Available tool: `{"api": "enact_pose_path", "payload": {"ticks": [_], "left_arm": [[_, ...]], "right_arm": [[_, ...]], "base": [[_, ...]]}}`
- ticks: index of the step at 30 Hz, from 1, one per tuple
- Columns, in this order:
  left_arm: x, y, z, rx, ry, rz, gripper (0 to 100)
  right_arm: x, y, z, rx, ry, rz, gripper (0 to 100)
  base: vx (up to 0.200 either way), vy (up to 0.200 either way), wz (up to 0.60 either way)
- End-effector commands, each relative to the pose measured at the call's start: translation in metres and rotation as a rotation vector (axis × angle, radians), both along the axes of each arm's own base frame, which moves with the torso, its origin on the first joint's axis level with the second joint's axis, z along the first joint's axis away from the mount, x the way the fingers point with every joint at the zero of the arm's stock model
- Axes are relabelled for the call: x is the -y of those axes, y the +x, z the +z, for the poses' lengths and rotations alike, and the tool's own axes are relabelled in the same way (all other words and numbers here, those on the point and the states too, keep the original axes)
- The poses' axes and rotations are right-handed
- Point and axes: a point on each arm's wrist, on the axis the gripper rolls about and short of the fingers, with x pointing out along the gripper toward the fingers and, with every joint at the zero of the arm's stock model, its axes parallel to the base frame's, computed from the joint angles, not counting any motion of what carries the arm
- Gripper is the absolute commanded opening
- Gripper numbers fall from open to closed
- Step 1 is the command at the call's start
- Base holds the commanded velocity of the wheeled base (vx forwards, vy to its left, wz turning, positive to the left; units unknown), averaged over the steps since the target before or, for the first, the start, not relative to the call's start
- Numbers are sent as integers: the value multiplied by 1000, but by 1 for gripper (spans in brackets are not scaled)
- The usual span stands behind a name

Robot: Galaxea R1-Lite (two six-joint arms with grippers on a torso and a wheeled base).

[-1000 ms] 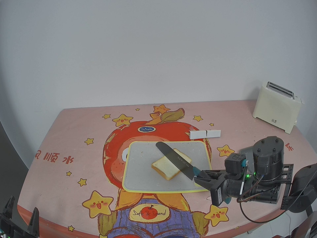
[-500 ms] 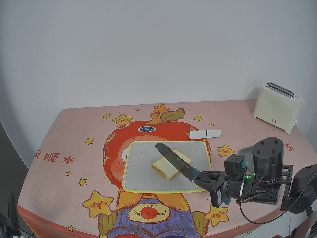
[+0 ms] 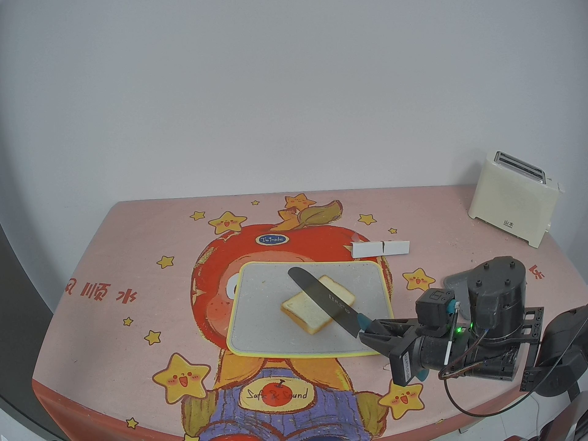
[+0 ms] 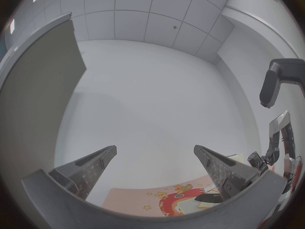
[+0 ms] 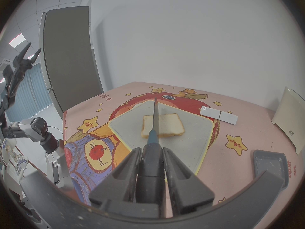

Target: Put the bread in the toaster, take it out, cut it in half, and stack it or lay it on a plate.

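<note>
My right jaws are pinching the knife handle tight, blade crossing the middle of the bread slice on the cutting board. Left jaws are spread wide, off past the surface's left edge. There's a white strip just behind the board, a grey tray by my right arm, and the toaster in the far right corner.

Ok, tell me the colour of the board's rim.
Yellow, around a grey board; the head view shows it best.
</note>
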Motion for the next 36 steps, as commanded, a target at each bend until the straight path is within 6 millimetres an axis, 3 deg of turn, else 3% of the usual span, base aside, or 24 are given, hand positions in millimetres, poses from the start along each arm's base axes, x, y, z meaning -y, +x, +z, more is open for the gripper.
{"api": "enact_pose_path", "payload": {"ticks": [1, 3, 12, 13, 16, 23, 29, 34, 35, 36], "left_arm": [[9, 74, 12, -138, 99, -124, 100], [11, 84, 11, -156, 108, -137, 100], [27, 159, -7, -225, 221, -257, 100], [31, 177, -13, -224, 225, -267, 100], [54, 198, -23, -206, 225, -359, 100], [114, 215, -54, -272, 219, -509, 100], [146, 245, -74, -367, 176, -502, 100], [159, 264, -75, -333, 146, -511, 100], [161, 266, -74, -329, 144, -515, 0], [162, 267, -74, -326, 144, -516, 0]], "right_arm": [[0, -1, 0, 1, -1, 1, 0], [0, -1, 0, 1, -1, 1, 0], [0, 0, 0, 0, -2, 0, 0], [0, 0, 0, 0, -2, 0, 0], [0, -1, 0, 1, -1, 1, 0], [0, -1, -1, 0, -4, 2, 0], [0, -1, -2, -4, -9, 1, 0], [1, -1, -2, -4, -11, 1, 0], [1, -1, -2, -5, -10, 1, 0], [1, -1, -2, -4, -9, 1, 0]], "base": [[0, 0, 0], [0, 0, 0], [0, 0, 0], [0, 0, 0], [0, 0, 0], [0, 0, 0], [0, 0, 0], [0, 0, 0], [0, 0, 0], [0, 0, 0]]}}
